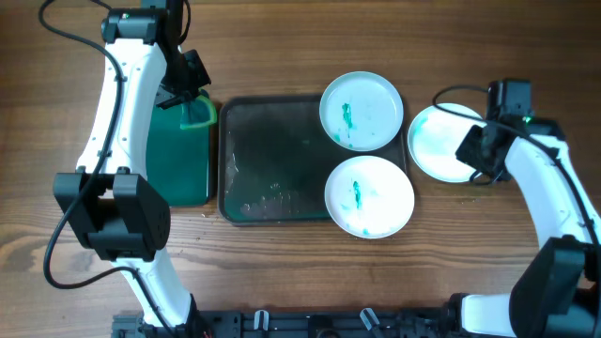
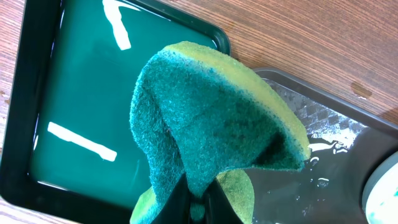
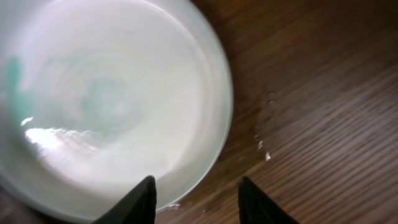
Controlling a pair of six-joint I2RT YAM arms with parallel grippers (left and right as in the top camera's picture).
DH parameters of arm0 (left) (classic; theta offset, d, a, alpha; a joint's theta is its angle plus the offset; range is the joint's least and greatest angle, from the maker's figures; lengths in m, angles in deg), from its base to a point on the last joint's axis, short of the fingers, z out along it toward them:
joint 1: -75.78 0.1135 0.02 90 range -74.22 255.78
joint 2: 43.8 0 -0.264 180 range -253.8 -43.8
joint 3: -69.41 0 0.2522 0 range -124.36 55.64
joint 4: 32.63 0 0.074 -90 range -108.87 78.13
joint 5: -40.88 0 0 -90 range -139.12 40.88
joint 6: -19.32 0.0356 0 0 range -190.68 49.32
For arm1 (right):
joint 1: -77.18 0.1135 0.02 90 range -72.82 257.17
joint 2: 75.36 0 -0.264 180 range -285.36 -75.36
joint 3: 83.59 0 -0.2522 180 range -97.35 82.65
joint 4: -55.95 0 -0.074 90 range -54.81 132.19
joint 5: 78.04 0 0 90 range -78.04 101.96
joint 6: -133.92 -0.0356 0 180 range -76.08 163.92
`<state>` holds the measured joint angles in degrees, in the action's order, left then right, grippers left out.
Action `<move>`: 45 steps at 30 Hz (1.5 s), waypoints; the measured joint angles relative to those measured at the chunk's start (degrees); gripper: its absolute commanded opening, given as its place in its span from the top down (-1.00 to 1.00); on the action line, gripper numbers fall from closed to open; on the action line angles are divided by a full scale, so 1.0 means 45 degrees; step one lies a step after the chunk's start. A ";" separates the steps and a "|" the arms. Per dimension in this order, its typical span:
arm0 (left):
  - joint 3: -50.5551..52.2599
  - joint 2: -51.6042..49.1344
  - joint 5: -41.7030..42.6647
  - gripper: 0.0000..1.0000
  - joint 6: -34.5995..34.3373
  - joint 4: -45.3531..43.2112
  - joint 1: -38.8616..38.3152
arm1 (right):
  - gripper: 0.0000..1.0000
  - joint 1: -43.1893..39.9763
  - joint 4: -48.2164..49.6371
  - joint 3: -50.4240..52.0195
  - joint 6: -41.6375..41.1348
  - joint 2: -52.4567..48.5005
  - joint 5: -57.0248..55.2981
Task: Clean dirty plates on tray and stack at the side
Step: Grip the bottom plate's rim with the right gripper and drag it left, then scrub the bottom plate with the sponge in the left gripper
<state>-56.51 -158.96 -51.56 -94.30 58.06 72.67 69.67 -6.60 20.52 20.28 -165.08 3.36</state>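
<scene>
Wooden worktop (image 1: pixel 282 282) from above, with a dark grey tray (image 1: pixel 272 160) at centre, left half bare and wet. Two white, teal-smeared plates, far plate (image 1: pixel 362 111) and near plate (image 1: pixel 369 195), overhanging the tray's right rim. Just beyond that rim, on bare wood, a white plate (image 1: pixel 439 143), open worktop to its right. Right gripper (image 3: pixel 198 193) part open, straddling that plate's edge. Left gripper (image 2: pixel 193 202) clamped on a green-and-yellow cloth (image 2: pixel 211 118) over the meeting edges of tray and small green tray (image 2: pixel 74 112).
</scene>
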 measured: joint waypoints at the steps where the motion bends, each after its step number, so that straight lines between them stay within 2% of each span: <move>1: 0.0000 0.0005 0.0005 0.92 0.0000 0.0000 0.0000 | 0.14 0.0000 -0.0641 -0.0563 0.0408 0.0097 0.0957; 5: 0.0000 0.0005 0.0005 0.92 -0.0005 0.0000 0.0000 | 0.14 0.0092 -0.2492 -0.1107 0.1972 0.0491 0.4454; 8: 0.0000 0.0005 0.0005 0.92 -0.0005 0.0000 0.0000 | 0.20 0.0510 -0.2880 -0.0350 0.2657 0.0500 0.5474; 13: 0.0000 0.0005 0.0005 0.92 0.0000 0.0000 0.0000 | 0.36 0.0758 -0.2293 0.1564 0.2982 0.0495 0.5882; 20: 0.0000 0.0005 0.0010 0.92 0.0044 0.0000 0.0000 | 0.45 0.0758 0.0228 0.3555 0.3007 0.0495 0.6358; 22: 0.0000 0.0005 0.0010 0.92 0.0044 0.0005 0.0000 | 0.49 0.0758 0.0724 0.3861 0.3007 0.0471 0.6547; 28: 0.0000 0.0000 0.0010 0.92 0.0044 0.0000 0.0000 | 0.81 0.0758 0.1268 0.3944 0.3084 0.0355 0.6737; 29: 0.0000 0.0000 0.0010 0.92 0.0044 0.0000 0.0000 | 0.92 0.0758 0.1277 0.3944 0.3104 0.0355 0.6800; 35: 0.0000 0.0000 0.0010 0.92 0.0044 0.0005 0.0000 | 0.91 0.0923 0.1311 0.3944 0.3138 0.0350 0.7237; 45: 0.0000 0.0005 0.0010 0.92 0.0044 0.0010 0.0000 | 0.91 0.4668 0.1457 0.2783 0.0792 0.0340 0.6980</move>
<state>-56.51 -158.93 -51.52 -94.10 58.10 72.67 90.67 -0.05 33.04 23.84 -163.55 34.77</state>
